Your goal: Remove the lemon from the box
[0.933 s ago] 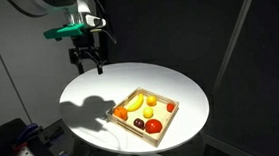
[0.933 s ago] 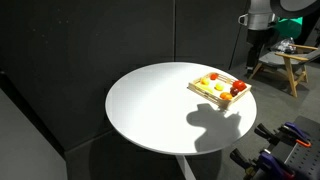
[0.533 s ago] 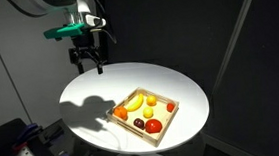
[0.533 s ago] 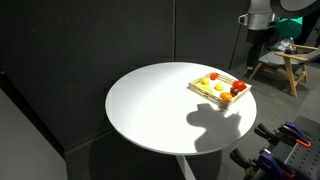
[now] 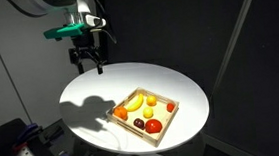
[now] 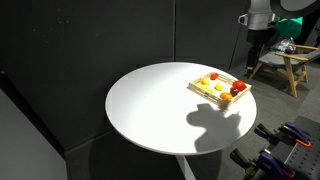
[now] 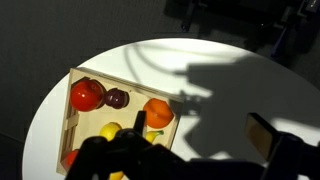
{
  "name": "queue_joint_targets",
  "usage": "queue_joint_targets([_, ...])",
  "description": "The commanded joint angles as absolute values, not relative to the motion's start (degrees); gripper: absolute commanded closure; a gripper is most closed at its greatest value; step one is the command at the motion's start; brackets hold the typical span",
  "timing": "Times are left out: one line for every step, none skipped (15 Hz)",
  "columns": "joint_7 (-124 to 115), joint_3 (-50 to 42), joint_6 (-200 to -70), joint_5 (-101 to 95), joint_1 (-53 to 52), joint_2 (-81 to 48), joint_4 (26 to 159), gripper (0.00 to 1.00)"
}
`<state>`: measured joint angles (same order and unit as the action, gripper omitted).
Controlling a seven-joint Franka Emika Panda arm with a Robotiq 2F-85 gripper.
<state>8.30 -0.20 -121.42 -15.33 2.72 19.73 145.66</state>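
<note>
Fruit lies gathered in the box (image 5: 132, 130), a shallow wooden tray on the right half of the round white table (image 5: 85, 92) in an exterior view. The lemon (image 7: 111, 130) is inside it. The wrist view shows it best: a small dull-yellow ball near the middle of the tray, with an orange fruit (image 7: 157, 112) just to its right. A red fruit (image 7: 87, 94) and a dark plum (image 7: 117, 98) sit beyond it by the far wall. A banana (image 5: 134, 107) also lies close, so the lemon is hemmed in by neighbours, and the tray's low walls keep everything from rolling off.

The gripper (image 5: 89, 62) hangs high over the far left edge of the table, well apart from the box. Its fingers point down and are spread wide, with nothing between them. That height probably gives the wrist camera only a partial look at the tray. The task appears to be at its start: the lemon is untouched and no reach has begun. The next move calls for travel right and down, then a straight entry from above, since the orange fruit and banana leave little room beside the lemon.
</note>
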Motion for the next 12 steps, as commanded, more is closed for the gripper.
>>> queue_joint_targets([8.18,-0.63,-121.28,-15.46,2.25,19.73,145.59,0.00])
queue_joint_targets([8.16,-0.63,-121.36,-15.34,2.21,19.45,145.38,0.00])
queue_joint_targets([8.15,-0.64,-121.39,-15.24,2.17,19.26,145.26,0.00])
queue_joint_targets([8.17,-0.68,-121.50,-15.04,2.10,18.85,144.97,0.00])
queue_joint_targets([8.09,-0.72,-121.68,-14.82,2.06,18.38,144.66,0.00])
queue_joint_targets([8.23,-0.84,-121.87,-14.43,1.95,17.98,144.39,0.00])
queue_joint_targets([8.19,-0.88,-121.93,-14.26,1.93,17.63,144.15,0.00])
queue_joint_targets([8.30,-1.02,-122.08,-13.81,1.89,17.07,143.64,0.00])
queue_joint_targets([8.50,-1.19,-122.26,-13.25,1.85,16.52,143.18,0.00])
queue_joint_targets([8.62,-1.32,-122.56,-12.69,1.84,15.88,142.64,0.00])
queue_joint_targets([8.62,-1.40,-122.80,-12.21,1.86,15.31,142.15,0.00])
queue_joint_targets([8.58,-1.48,-123.04,-11.70,1.90,14.53,141.44,0.00])
